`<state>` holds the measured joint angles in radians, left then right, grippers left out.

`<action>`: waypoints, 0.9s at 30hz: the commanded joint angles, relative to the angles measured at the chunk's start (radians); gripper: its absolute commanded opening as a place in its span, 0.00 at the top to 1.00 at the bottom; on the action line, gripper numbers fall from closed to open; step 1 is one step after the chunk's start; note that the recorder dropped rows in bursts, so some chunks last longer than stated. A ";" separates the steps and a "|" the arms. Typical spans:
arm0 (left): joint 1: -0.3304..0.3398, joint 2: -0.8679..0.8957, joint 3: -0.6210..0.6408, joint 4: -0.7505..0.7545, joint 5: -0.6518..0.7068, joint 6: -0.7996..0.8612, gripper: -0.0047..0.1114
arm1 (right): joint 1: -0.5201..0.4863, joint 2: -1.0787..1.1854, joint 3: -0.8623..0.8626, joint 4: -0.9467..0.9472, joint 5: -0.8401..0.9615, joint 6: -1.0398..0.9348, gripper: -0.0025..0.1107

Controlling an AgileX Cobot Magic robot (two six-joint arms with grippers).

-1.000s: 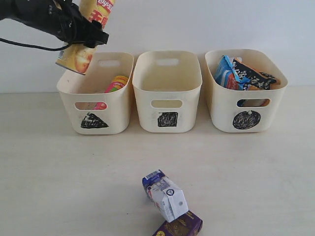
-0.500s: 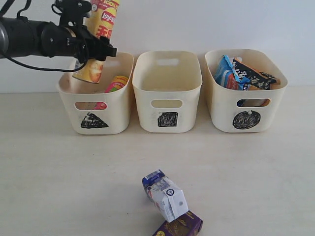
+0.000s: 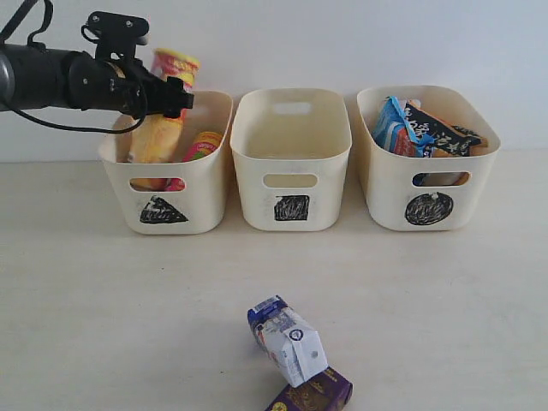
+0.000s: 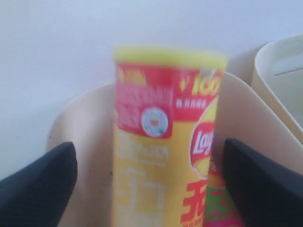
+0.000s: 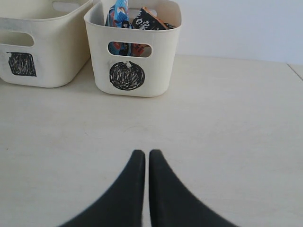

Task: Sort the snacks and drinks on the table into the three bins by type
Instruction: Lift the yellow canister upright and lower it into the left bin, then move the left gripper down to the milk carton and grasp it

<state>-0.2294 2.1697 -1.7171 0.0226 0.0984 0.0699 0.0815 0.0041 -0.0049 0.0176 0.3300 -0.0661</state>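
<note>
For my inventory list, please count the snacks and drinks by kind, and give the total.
Tall chip tubes: 2 (yellow tube, pink tube)
Crinkly foil bags: 2 (blue bag, orange-and-black bag)
Small drink cartons: 2 (white-and-purple gable-top carton, dark purple boxy carton)
Total: 6

Bare table (image 3: 103, 300) runs wide at nine and three o'clock, and the square bin (image 3: 291, 158) at twelve stands empty, clear for a straight drop from above. At six the white-and-purple carton (image 3: 291, 342) lies against the dark purple carton (image 3: 312, 396) (touching, no gap for a finger between). At eleven the yellow tube (image 3: 158, 137), pink tube (image 3: 201, 145) and left gripper (image 4: 150, 187) crowd the triangle bin (image 3: 167, 184), and at one foil bags (image 3: 424, 128) overtop the circle bin (image 3: 428, 184).
</note>
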 commanded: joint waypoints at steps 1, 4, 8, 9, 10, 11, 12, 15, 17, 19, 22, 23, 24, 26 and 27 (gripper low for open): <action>0.000 0.003 0.001 -0.008 0.007 -0.012 0.28 | -0.003 -0.004 0.005 -0.002 -0.004 0.000 0.98; 0.000 -0.024 0.001 -0.008 0.025 -0.012 0.29 | -0.003 -0.004 0.005 -0.002 -0.004 0.000 0.98; 0.000 -0.118 0.001 0.001 0.145 0.013 0.36 | -0.003 -0.004 0.005 -0.002 -0.004 0.000 0.98; 0.000 -0.141 0.001 0.001 0.188 0.029 0.40 | -0.003 -0.004 0.005 -0.002 -0.004 0.000 0.98; 0.000 -0.174 0.001 0.001 0.248 0.069 0.50 | -0.003 -0.004 0.005 -0.002 -0.004 0.000 0.98; 0.000 -0.193 0.001 0.001 0.294 0.093 0.58 | -0.003 -0.004 0.005 -0.002 -0.004 0.000 0.98; 0.000 -0.222 0.001 -0.001 0.373 0.138 0.73 | -0.003 -0.004 0.005 -0.002 -0.004 0.000 0.98; 0.000 -0.260 0.001 -0.003 0.552 0.224 0.93 | -0.003 -0.004 0.005 -0.002 -0.004 0.000 0.98; 0.000 -0.268 0.001 -0.003 0.624 0.258 0.93 | -0.003 -0.004 0.005 -0.002 -0.004 0.000 0.98; 0.000 -0.280 0.001 -0.008 0.699 0.294 0.93 | -0.003 -0.004 0.005 -0.002 -0.004 0.000 0.98; 0.000 -0.291 0.003 -0.034 0.799 0.352 0.93 | -0.003 -0.004 0.005 -0.002 -0.004 0.000 0.98; 0.000 -0.296 0.002 -0.053 0.821 0.382 0.93 | -0.003 -0.004 0.005 -0.002 -0.004 0.000 0.98; 0.000 -0.303 0.010 -0.083 0.843 0.412 0.93 | -0.003 -0.004 0.005 -0.002 -0.004 0.000 0.98; 0.000 -0.320 0.037 -0.166 0.867 0.490 0.93 | -0.003 -0.004 0.005 -0.002 -0.004 0.000 0.98; 0.000 -0.327 0.053 -0.206 0.873 0.528 0.93 | -0.003 -0.004 0.005 -0.002 -0.004 0.000 0.98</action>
<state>-0.2294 1.8705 -1.6969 -0.0819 0.9340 0.4972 0.0815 0.0041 -0.0049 0.0176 0.3300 -0.0661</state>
